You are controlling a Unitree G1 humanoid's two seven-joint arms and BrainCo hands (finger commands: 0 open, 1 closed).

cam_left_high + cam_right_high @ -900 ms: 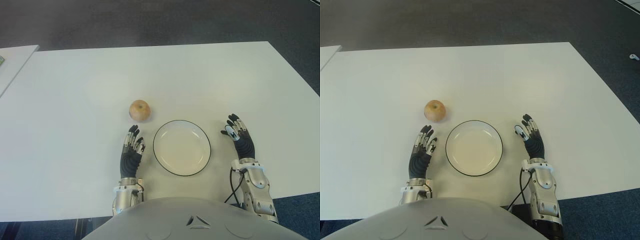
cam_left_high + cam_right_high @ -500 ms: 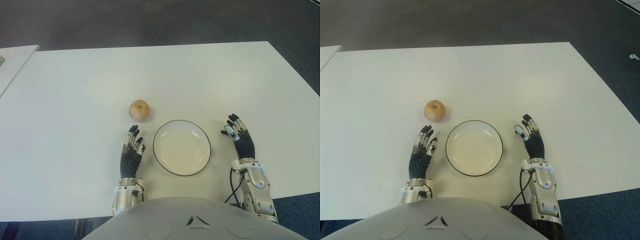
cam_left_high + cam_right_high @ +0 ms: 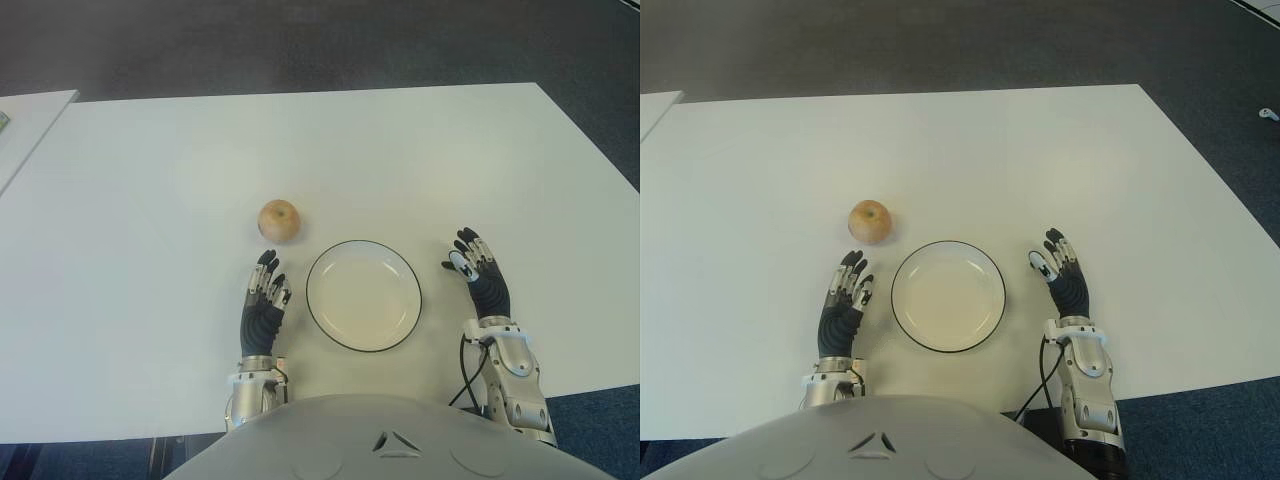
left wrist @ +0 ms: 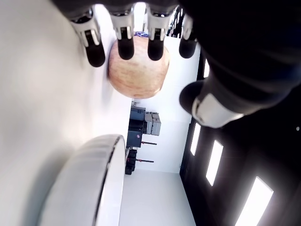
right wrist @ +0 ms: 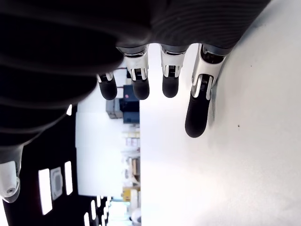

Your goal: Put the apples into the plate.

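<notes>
Nearest the robot, the plate [image 3: 363, 295] is seen on the white table [image 3: 150, 170], white with a thin dark rim and holding nothing. It is flanked by the two hands.

The left hand [image 3: 264, 300] is placed at about nine o'clock from the plate, just beside its rim and apart from it. Its fingers [image 4: 126, 44] are extended and loosely spread, pointing toward twelve o'clock, and nothing is held by them. In the left wrist view the fingertips are shown in a row with the thumb set apart, and the plate's rim is seen close by.

The right hand [image 3: 477, 272] is placed at about three o'clock from the plate, a little farther from the rim than the left hand is. Its fingers [image 5: 197, 106] are likewise stretched out and relaxed, with nothing grasped; bare table and part of the room are shown beyond them in the right wrist view. Whether either hand is in contact with the table cannot be told.

Farther out, a single apple [image 3: 280, 220] is found on the table, yellowish with a reddish blush, stem end up. It lies at about ten o'clock from the plate, near its rim but clear of it, and at twelve o'clock from the left hand, just beyond the fingertips and untouched by them.

At the far left, at about ten o'clock, the edge of a second table [image 3: 25, 125] is visible, separated from the first by a narrow gap.
</notes>
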